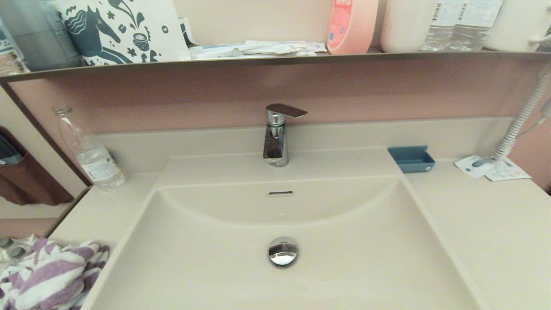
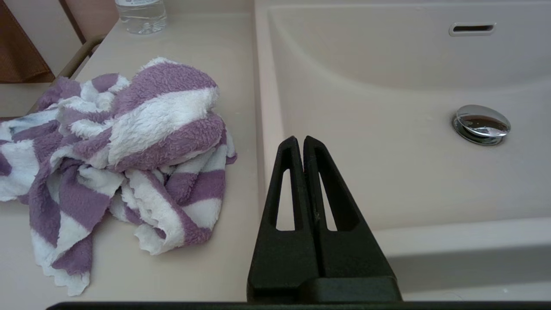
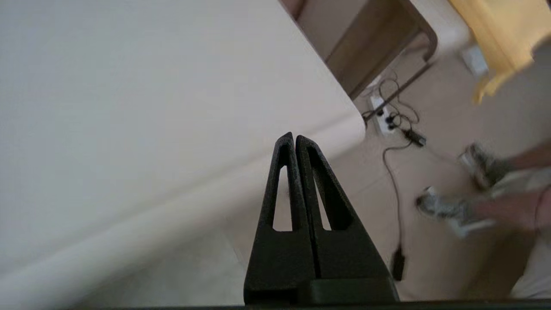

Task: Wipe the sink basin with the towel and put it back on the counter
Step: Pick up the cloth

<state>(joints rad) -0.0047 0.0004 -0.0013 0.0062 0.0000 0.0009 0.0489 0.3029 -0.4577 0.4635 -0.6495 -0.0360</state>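
Observation:
A crumpled purple-and-white striped towel (image 1: pixel 47 275) (image 2: pixel 125 155) lies on the counter (image 1: pixel 86 215) to the left of the sink basin (image 1: pixel 353 258). The basin has a chrome drain plug (image 1: pixel 283 251) (image 2: pixel 481 124), a slot overflow (image 1: pixel 280 193) and a chrome tap (image 1: pixel 277 134). My left gripper (image 2: pixel 299 140) is shut and empty, held near the basin's front left rim, just right of the towel and apart from it. My right gripper (image 3: pixel 292 137) is shut and empty, beyond the counter's (image 3: pixel 129 86) front right corner. Neither gripper shows in the head view.
A clear water bottle (image 1: pixel 92 155) stands at the counter's back left. A blue soap dish (image 1: pixel 411 158) and a coiled hose (image 1: pixel 523 114) with leaflets sit at the back right. The upper shelf (image 1: pixel 275 60) holds bottles and a bag. Cables (image 3: pixel 394 125) lie on the floor.

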